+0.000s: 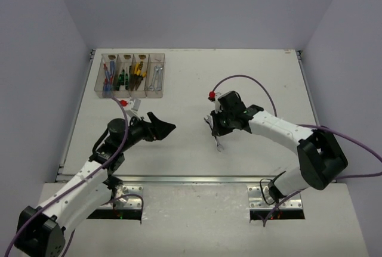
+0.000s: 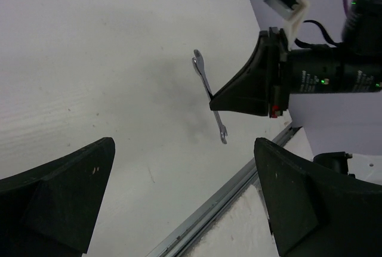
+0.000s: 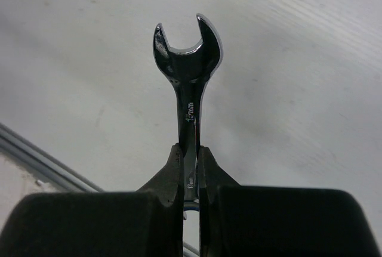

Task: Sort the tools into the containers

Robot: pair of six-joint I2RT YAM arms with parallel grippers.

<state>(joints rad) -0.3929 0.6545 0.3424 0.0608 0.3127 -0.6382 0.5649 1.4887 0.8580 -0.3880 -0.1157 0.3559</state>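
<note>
A white bench (image 1: 239, 84) fills the top view, with 2 robot arms reaching onto it from its near edge. At the bench's far left corner stands a row of 4 joined translucent containers (image 1: 163, 79). They hold, from left to right, blue-handled screwdrivers (image 1: 107, 75), green-black screwdrivers (image 1: 123, 78), yellow-handled pliers (image 1: 139, 72) and silver wrenches (image 1: 157, 77).

The left claw (image 1: 164, 129) hangs open and empty near the middle of the bench, between the containers and the other arm. Its tip points right.

The right claw (image 1: 216, 127) is right of centre, clamped shut on the shaft of a silver open-end wrench (image 3: 188, 66). The grip is about mid-shaft, so 1 head juts out on each side of the fingertips. In the top view the wrench's long axis runs roughly from far to near. It appears lifted off the bench, though this is hard to confirm.

From the right claw the containers lie well apart, to the far left. The wrench bin is the rightmost of the 4, on the side nearest the right claw. The left arm is closer to the row, but the right arm holds the tool. The carry likely needs the wrench's length aligned with that narrow bin.
</note>
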